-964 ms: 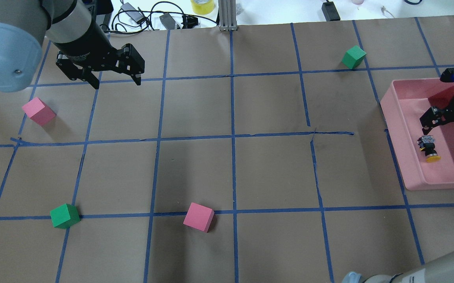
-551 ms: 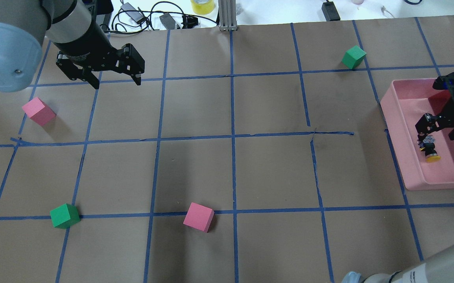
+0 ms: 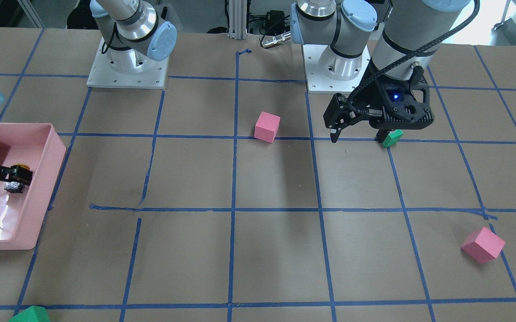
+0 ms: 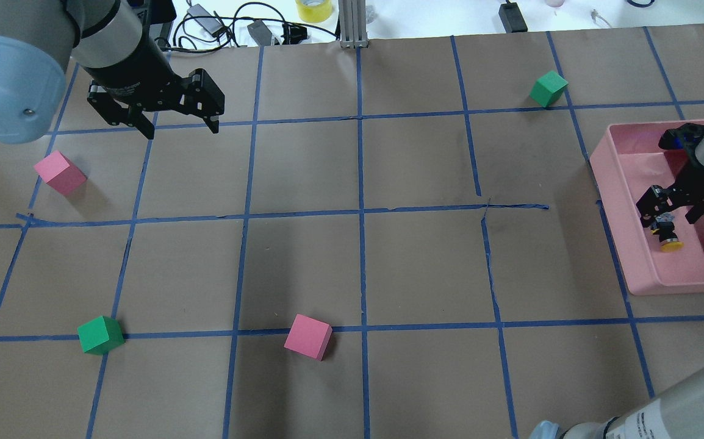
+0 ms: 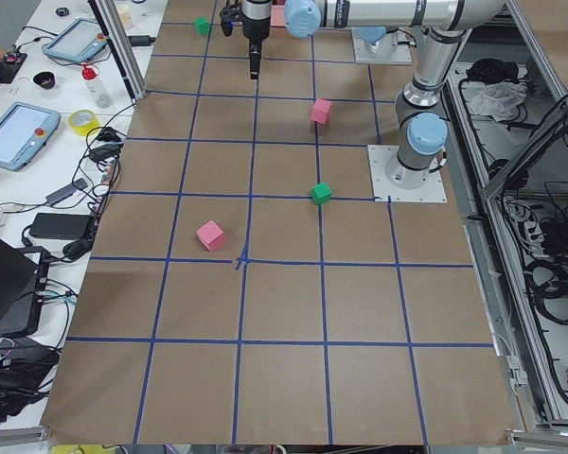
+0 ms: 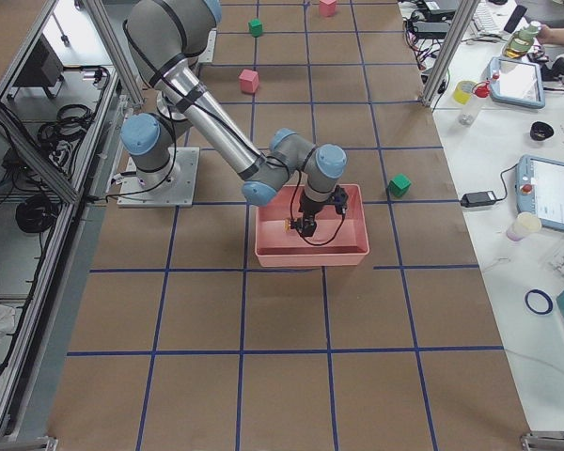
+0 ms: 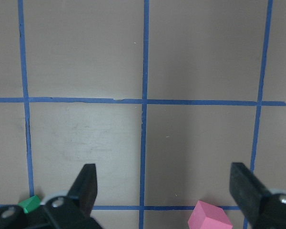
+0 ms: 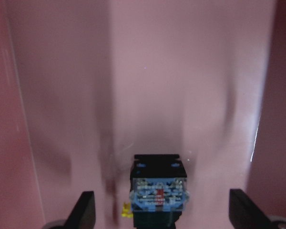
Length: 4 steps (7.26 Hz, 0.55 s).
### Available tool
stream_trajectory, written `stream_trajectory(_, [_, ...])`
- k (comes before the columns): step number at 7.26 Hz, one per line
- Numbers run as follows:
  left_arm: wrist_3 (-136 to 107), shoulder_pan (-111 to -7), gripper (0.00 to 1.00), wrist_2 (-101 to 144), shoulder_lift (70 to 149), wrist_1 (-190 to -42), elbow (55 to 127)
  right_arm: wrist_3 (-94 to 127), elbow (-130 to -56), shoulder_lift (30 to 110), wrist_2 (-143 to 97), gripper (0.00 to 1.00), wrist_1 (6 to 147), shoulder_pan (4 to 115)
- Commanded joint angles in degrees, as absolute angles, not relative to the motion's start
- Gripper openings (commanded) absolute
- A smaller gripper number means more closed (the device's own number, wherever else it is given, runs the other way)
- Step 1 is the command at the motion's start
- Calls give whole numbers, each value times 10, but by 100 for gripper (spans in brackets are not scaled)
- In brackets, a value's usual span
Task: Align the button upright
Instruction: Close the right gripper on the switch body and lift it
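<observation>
The button [image 4: 668, 235] lies on its side in the pink tray [image 4: 619, 222], yellow cap toward the robot and grey contact block toward the far side. My right gripper [image 4: 678, 212] is open and sits low over the contact-block end. In the right wrist view the button [image 8: 158, 191] lies between the two spread fingers [image 8: 86, 210], touching neither. In the front-facing view the button [image 3: 15, 184] shows beside one finger. My left gripper [image 4: 175, 125] is open and empty, hovering above the far left of the table.
On the brown paper lie a pink cube [image 4: 59, 172] at left, a green cube [image 4: 100, 335] at near left, a pink cube [image 4: 308, 336] at near centre and a green cube [image 4: 548, 88] at far right. The tray's walls stand close around my right gripper.
My right gripper has moved inside the tray toward the button and now straddles its contact-block end. The button and my left arm have not moved.
</observation>
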<state>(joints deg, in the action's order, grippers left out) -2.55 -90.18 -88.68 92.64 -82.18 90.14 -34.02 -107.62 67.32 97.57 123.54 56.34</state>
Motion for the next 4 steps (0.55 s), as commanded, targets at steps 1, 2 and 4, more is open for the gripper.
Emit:
stream_trajectory(1, [-25,-901,100,-887,926,-822,902,-335,-1072,672,977,0,1231,563])
stream_trajectory(2, [-25,-902,100,-887,926,-822,902,-336,-1069,673,976,0,1231,563])
stream_trajectory(4, [-25,-901,100,-887,926,-822,902,-336,-1067,681,976,0,1226,563])
